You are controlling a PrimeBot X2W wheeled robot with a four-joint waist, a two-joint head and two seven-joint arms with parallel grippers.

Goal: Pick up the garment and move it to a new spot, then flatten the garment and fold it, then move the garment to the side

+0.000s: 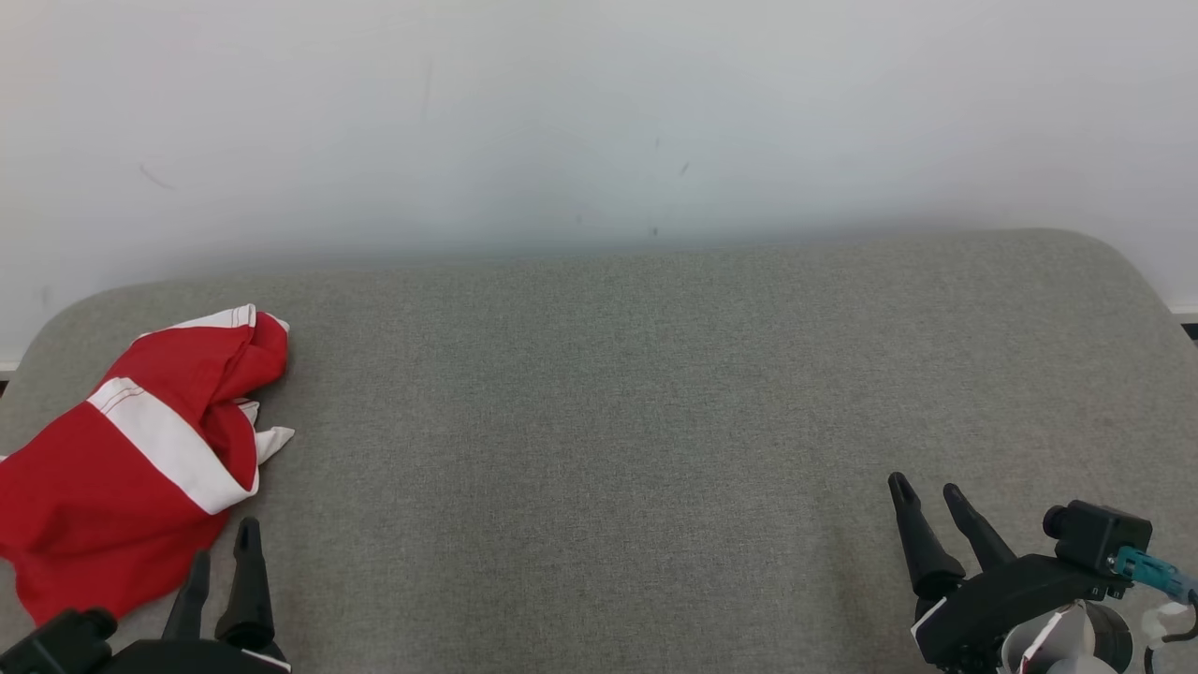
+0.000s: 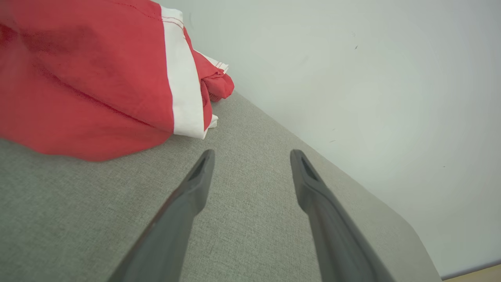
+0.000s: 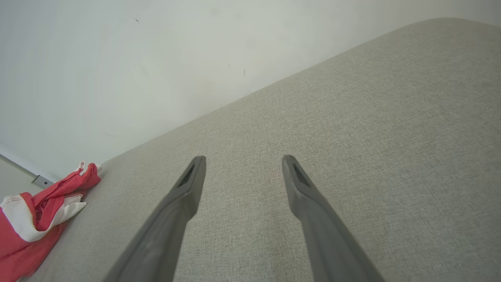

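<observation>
A red garment (image 1: 122, 468) with white stripes lies on the desk (image 1: 599, 393). The desk has a soft gray cloth top and round corners. The garment sits at the left end of the desk, close to the back left corner. It is all bunched up in a heap, not flat and not folded. Part of it reaches past the left edge of the head view. A white wall (image 1: 599, 112) stands behind the desk.

The left jaws are at the front left of the desk. Their two dark fingers (image 1: 248, 580) point toward the back of the desk. The jaws are spread wide and hold nothing. In the left wrist view the fingers (image 2: 191, 196) have bare gray desk (image 2: 250, 219) between them. The garment (image 2: 78, 78) is near the tips but does not touch them.

The right jaws are at the front right of the desk, far from the garment. Their fingers (image 1: 922, 543) also point toward the back of the desk. These jaws are spread wide too, with nothing in them. In the right wrist view the fingers (image 3: 301, 196) hang over bare desk (image 3: 352, 137). The garment (image 3: 31, 219) is a small red and white heap at the far left end of the desk.
</observation>
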